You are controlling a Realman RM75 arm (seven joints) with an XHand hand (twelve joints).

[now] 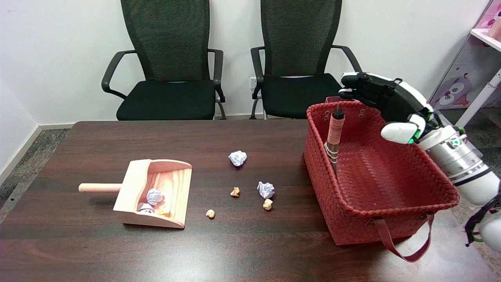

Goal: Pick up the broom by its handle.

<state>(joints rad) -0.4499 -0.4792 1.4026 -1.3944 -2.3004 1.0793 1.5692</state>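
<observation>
One camera only, and it sits high over the near edge of the dark wooden table point(250, 250), tilted down and looking straight across it. The tabletop fills the lower half, near enough to take in almost its full width. Beyond the far edge the view reaches two black office chairs point(168, 62) against a white wall point(47, 47). The right arm point(465, 164) enters from the lower right. No second view to overlap.

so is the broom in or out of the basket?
In. The broom stands in the red basket, leaning on its left wall, handle up.
</observation>
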